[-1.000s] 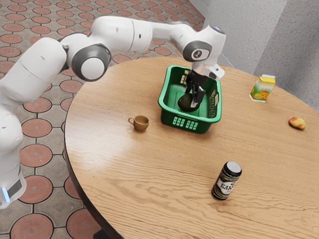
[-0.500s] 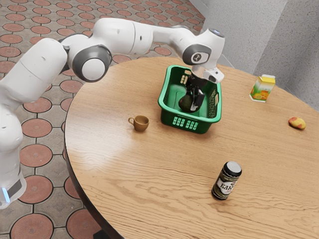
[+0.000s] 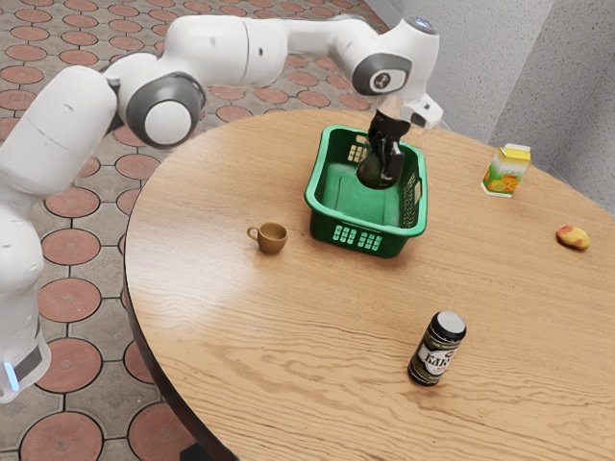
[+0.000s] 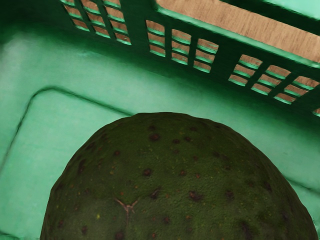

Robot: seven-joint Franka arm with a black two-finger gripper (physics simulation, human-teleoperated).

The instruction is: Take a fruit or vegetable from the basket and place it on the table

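Ext. view: claw (image 3: 382, 180) closed on dk green fruit (image 4: 175, 180), prob. an avocado, held w/in walls of green basket (image 3: 323, 225), toward its 1 o'clock. Wrist view: fruit skin spotted, basket floor beyond. On counter (image 3: 216, 336), clock dirs from basket in ext. view: brn mug (image 3: 272, 239) 8 o'clock; blk can (image 3: 436, 351) 5; juice carton (image 3: 504, 173) approx. 3; red-yel. fruit (image 3: 574, 237) also near 3, farther out.

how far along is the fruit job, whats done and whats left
Done: the hand is closed on the dark green fruit, which has risen with it over the past second. In progress: the lift from the green basket, with the fruit still over its floor. Left: carrying it clear of the basket, lowering it to the table and letting go.
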